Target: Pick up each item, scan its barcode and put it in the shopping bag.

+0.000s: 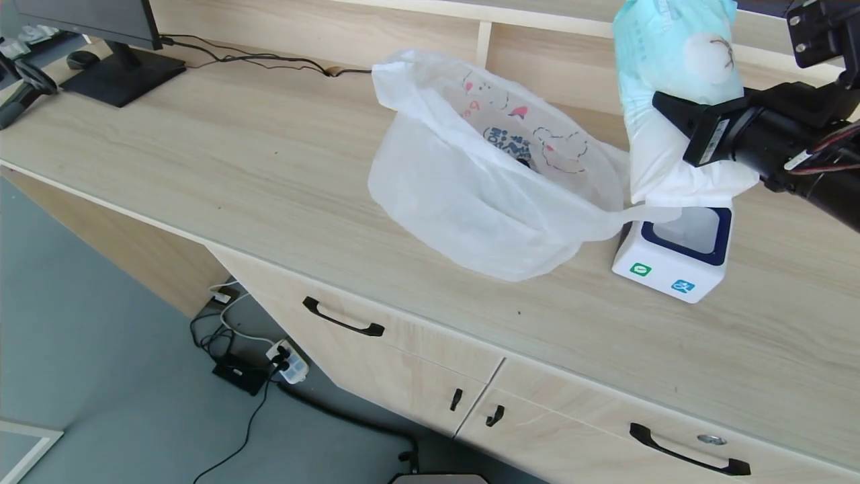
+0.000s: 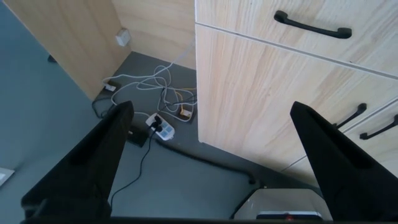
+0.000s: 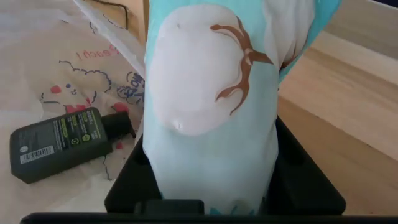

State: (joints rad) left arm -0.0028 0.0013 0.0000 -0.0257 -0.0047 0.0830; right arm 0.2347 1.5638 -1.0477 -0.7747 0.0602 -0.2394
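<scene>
Teal-and-white soft pack (image 3: 211, 143) (cotton-boll print)

The soft pack (image 1: 675, 60) is mint-green and white, printed with a white cotton boll on a brown twig. The shopping bag (image 1: 470, 208) is translucent white. The scanner (image 1: 672, 265) is white with a navy-framed window. The bottle (image 3: 62, 146) is black with a green label.

Light wooden counter (image 1: 201, 168) across the frame, white shopping bag (image 1: 470, 208) at centre, white scanner (image 1: 675, 259) just right of it, black monitor base (image 1: 124, 74) and cable (image 1: 255, 60) upper left
</scene>
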